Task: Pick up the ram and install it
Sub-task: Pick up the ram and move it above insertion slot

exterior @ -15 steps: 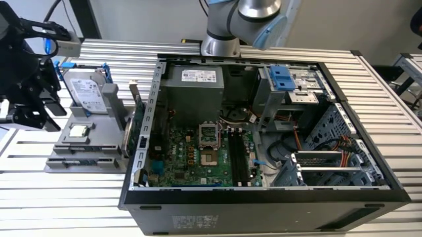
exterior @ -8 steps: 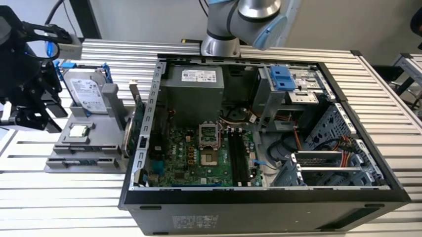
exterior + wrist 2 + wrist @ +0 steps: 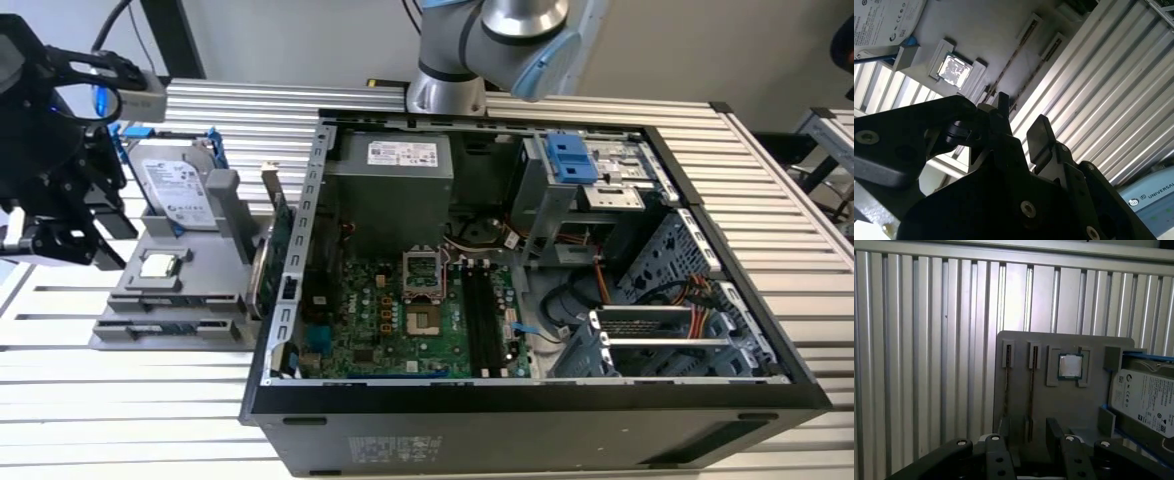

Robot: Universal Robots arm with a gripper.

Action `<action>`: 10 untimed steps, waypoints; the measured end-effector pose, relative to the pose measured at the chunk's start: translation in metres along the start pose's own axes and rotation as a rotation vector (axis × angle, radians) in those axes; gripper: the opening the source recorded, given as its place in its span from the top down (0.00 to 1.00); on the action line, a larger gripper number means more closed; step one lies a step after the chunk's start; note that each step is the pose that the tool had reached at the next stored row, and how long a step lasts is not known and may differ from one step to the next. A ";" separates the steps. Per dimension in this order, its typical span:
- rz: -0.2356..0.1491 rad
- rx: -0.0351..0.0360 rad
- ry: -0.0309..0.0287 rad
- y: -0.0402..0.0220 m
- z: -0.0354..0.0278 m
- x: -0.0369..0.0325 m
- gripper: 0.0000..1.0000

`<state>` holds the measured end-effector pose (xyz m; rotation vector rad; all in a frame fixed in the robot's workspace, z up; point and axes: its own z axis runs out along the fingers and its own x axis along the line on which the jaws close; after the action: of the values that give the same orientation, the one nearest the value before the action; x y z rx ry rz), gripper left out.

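The gripper (image 3: 1030, 432) hangs with fingers parted, holding nothing, over the grey holder (image 3: 1074, 405) at the exterior view's left edge. In the first wrist view, one ram (image 3: 1031, 382) stands edge-up between the fingers.

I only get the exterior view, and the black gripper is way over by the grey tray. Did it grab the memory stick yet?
Observer: Not yet. In the first wrist view the gripper is open, with nothing held between its fingers.
Operator: So where is the stick?
Observer: One memory stick stands on edge in a slot of the grey tray, and a second stick stands in the slot beside it.
Operator: Which one is the gripper at?
Observer: The memory stick nearer the silver chip. In the first wrist view it lines up with the gap between the fingers.
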<state>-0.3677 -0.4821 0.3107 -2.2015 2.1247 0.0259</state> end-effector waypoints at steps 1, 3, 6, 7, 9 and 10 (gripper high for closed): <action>0.000 0.0000 0.0000 0.0000 0.0003 0.0000 0.00; 0.000 -0.0001 0.0001 0.0001 0.0012 0.0000 0.00; 0.000 -0.0001 0.0004 0.0001 0.0030 -0.0005 0.00; 0.000 -0.0002 0.0005 0.0002 0.0036 -0.0006 0.00; 0.000 -0.0001 0.0005 0.0003 0.0049 -0.0008 0.00; 0.000 -0.0001 0.0005 0.0004 0.0056 -0.0009 0.00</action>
<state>-0.3679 -0.4808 0.3052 -2.2017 2.1250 0.0255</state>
